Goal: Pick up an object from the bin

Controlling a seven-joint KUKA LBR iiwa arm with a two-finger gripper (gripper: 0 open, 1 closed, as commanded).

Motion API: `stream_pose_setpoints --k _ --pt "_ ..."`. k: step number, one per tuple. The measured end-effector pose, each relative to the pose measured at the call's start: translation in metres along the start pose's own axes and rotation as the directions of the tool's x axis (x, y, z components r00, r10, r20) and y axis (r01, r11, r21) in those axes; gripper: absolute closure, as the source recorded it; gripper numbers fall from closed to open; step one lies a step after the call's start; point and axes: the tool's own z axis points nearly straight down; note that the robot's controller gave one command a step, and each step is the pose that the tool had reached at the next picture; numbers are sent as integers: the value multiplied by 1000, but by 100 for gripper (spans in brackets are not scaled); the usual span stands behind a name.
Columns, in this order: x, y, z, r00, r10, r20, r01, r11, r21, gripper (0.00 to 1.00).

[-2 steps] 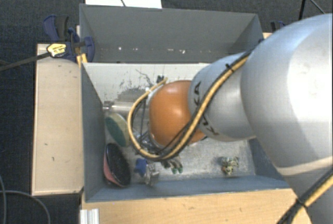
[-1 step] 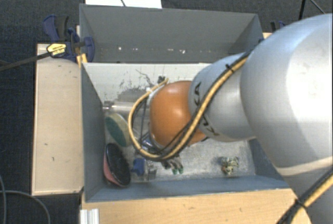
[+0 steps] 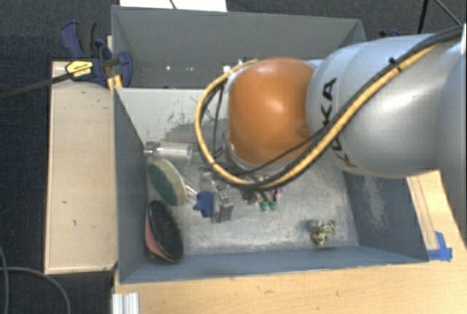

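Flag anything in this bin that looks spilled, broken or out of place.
Nothing stands out. A dark oval brush, a green disc and a clear tube lie loose by the bin's left wall; a crumpled lump sits alone lower right.

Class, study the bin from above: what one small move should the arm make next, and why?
Probably lower the claw slightly, straight down. It hangs under the orange wrist cover, close to the bin floor, beside a small blue thing near the middle. Whether it already grips anything is hidden.
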Motion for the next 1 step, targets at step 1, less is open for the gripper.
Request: stream_pose_setpoints --k 1 --pt "-31 -24 -63 858 -514 -3 514 858 0 100"
